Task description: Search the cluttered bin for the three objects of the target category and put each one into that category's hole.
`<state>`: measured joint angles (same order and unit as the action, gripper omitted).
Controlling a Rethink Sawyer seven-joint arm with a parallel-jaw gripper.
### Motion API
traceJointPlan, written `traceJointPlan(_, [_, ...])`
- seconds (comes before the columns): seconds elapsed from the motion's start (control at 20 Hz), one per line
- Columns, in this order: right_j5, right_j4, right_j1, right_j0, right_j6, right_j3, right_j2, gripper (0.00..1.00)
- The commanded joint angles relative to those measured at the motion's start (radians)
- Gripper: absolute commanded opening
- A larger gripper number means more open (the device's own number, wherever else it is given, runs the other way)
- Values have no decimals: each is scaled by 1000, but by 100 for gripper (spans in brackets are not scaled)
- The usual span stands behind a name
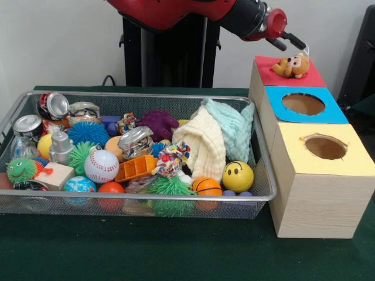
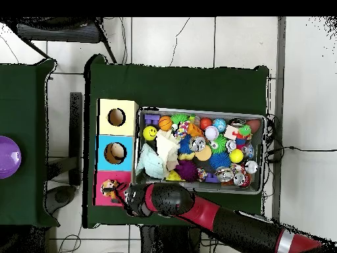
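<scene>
Across the table's left and middle, seen from the front, the wire bin [image 1: 258, 196] sits packed with balls, cans and cloths, and I can make out no striped or yellow plush animal among them, so two of the three targets are probably buried. At three o'clock from the bin stand three wooden boxes, yellow-topped [image 1: 328, 149], blue-topped [image 1: 303, 104] and red-topped [image 1: 288, 75], one round hole each. One tan plush animal [image 1: 291, 65] lies over the red box's hole, likely about to drop in, with the gripper [image 1: 297, 42] just above at twelve o'clock; whether its fingers grip the toy I cannot tell.
</scene>
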<state>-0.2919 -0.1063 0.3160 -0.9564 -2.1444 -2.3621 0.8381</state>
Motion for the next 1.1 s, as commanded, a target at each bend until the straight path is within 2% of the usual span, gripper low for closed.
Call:
traceJointPlan(0.05, [56,2,-17,-19,-54,151,5,100])
traceJointPlan(0.25, [72,14,-18,-16,-49,154,2,100])
traceJointPlan(0.35, [72,26,4,-4,-43,160,-10,100])
traceJointPlan(0.5, [104,41,79,36,-76,145,-43,100])
traceJointPlan(0.55, [114,46,106,50,-88,141,-56,0])
traceJointPlan(0.85, [129,20,227,93,-161,102,-66,0])
traceJointPlan(1.1, [192,11,238,121,-184,82,-76,0])
